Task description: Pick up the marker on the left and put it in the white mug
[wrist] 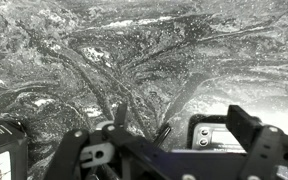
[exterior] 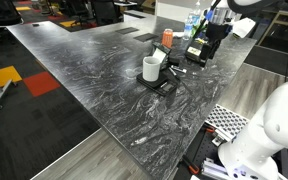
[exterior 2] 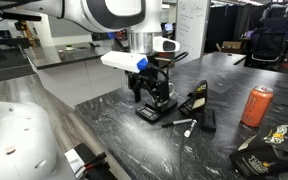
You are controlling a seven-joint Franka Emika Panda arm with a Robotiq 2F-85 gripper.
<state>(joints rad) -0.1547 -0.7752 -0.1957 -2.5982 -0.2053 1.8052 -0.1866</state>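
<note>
**A:** Classify the site.

**B:** Office-type robotics lab. Primary indicator: a white robot arm (exterior 2: pixel 114 12) reaches over a large dark marbled table (exterior: pixel 84 70).

**A:** List supporting indicators.

**B:** In an exterior view, the floor at near left is dark carpet with a red tile (exterior: pixel 41 84). A whiteboard (exterior 2: pixel 192 20) with writing stands far behind the arm. A dark office chair (exterior 2: pixel 269 45) stands at far right. Further desks and chairs (exterior: pixel 84 10) occupy the far end of the room.

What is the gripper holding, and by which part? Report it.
Nothing: the gripper stands open and empty in the wrist view; a marker lies on the table.
</note>
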